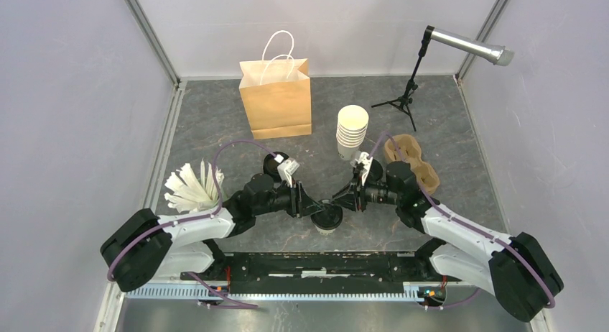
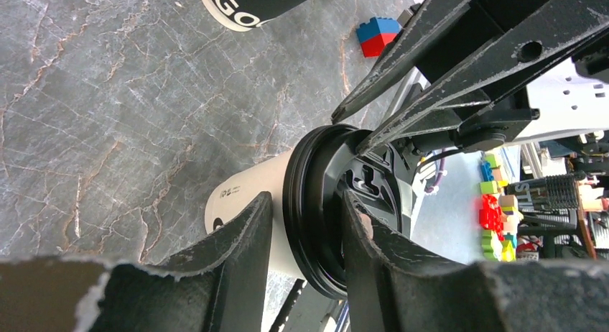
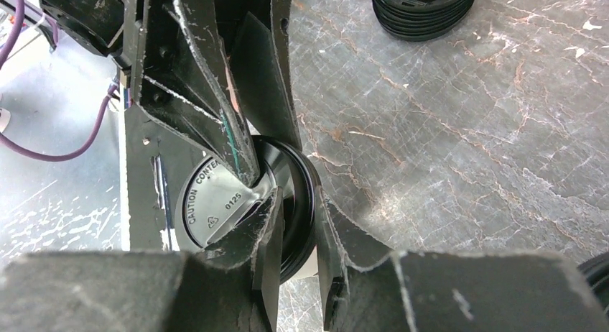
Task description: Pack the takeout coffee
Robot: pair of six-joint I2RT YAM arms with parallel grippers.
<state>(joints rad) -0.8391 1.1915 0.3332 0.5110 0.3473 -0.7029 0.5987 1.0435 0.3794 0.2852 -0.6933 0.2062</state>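
Black lid [image 2: 316,195] on, cup [image 1: 328,223] upright on the near tabletop [image 1: 215,123]. Left jaws clamp its rim; right jaws narrow around it, grip unclear. Beyond, carrier [image 1: 424,172] and bag [image 1: 276,102] wait: packing hardly begun, I'd judge.

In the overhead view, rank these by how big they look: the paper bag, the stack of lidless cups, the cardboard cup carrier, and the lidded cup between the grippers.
1. paper bag
2. stack of lidless cups and cardboard cup carrier: about alike; the carrier is partly hidden, so unranked
3. lidded cup
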